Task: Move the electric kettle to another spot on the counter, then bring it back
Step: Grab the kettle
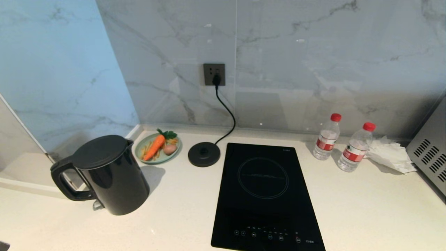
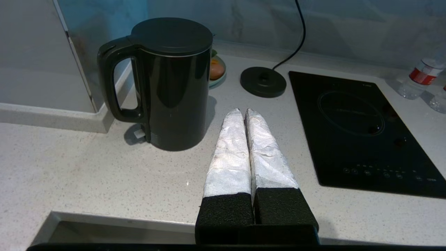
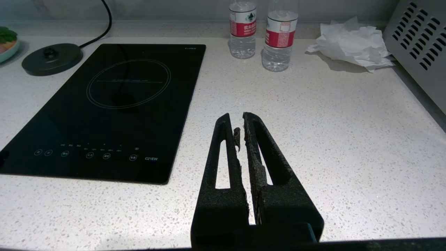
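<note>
Tall glossy black electric kettle (image 1: 110,174) stands lower left on the speckled off-white counter (image 1: 181,202), off its round base disc (image 1: 204,154); left gripper (image 2: 243,112) pressed together, holding nothing; judged next: spread, grasp the handle

Our right gripper (image 3: 237,120) over the counter (image 3: 331,139)

We see its fingers nearly together, holding nothing, beside the black hob (image 3: 104,104); two bottles (image 3: 243,29) stand behind.
</note>
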Controlling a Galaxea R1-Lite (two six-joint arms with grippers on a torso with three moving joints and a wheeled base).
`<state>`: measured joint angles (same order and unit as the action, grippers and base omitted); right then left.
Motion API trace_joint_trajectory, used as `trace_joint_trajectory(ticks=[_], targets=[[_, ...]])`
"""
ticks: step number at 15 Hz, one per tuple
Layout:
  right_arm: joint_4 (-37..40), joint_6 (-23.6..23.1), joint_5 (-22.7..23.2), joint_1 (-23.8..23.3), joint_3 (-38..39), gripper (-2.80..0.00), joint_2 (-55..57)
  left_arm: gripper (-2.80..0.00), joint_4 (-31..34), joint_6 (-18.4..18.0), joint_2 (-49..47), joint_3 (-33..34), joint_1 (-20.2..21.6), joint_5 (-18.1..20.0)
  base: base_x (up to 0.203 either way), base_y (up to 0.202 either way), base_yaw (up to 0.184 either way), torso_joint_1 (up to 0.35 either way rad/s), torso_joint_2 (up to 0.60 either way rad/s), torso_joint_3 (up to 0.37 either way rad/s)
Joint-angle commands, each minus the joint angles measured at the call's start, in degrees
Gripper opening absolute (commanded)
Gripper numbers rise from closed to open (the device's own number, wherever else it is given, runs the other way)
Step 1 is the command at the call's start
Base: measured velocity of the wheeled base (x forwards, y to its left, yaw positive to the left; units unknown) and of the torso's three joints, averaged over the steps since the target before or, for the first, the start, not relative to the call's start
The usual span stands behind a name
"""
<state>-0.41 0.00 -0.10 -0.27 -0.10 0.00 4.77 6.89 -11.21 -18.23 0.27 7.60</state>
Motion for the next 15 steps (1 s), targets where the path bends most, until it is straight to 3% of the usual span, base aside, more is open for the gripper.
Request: trace_joint_trajectory(ticks=[1,5,8,10,12,13,15], targets=[[-0.02,-0.09,0.01,0.00,0.01,-2.80,0.00,-2.80,0.08,-0.23,-11.44,-4.29,0.11,0.36,0.000,0.000,0.000,0.000,0.00,0.000],[-0.02,0.00,0.01,0.00,0.01,-2.80,0.00,-2.80,-6.29,-1.31,-32.16,-9.99,0.10,0.04,0.000,0.000,0.000,0.000,0.00,0.000],[-0.02,-0.02,0.01,0.00,0.01,-2.80,0.00,-2.80,-12.50,-1.12,-46.52,-12.52,-1.26,-3.12,0.000,0.000,0.000,0.000,0.00,0.000],[-0.02,-0.05,0.01,0.00,0.01,-2.80,0.00,-2.80,-14.98,2.10,-53.47,-13.03,-4.74,-8.78,0.000,0.000,0.000,0.000,0.00,0.000],[-0.02,0.00,0.01,0.00,0.01,-2.80,0.00,-2.80,-21.39,5.35,-59.19,-11.68,-6.71,-21.55,0.000,0.000,0.000,0.000,0.00,0.000],[-0.02,0.00,0.01,0.00,0.01,-2.80,0.00,-2.80,-25.75,6.09,-60.51,-9.28,-6.99,-25.85,0.000,0.000,0.000,0.000,0.00,0.000],[-0.02,-0.09,0.01,0.00,0.01,-2.80,0.00,-2.80,-30.17,6.60,-60.60,-3.42,-7.13,-27.54,0.000,0.000,0.000,0.000,0.00,0.000]])
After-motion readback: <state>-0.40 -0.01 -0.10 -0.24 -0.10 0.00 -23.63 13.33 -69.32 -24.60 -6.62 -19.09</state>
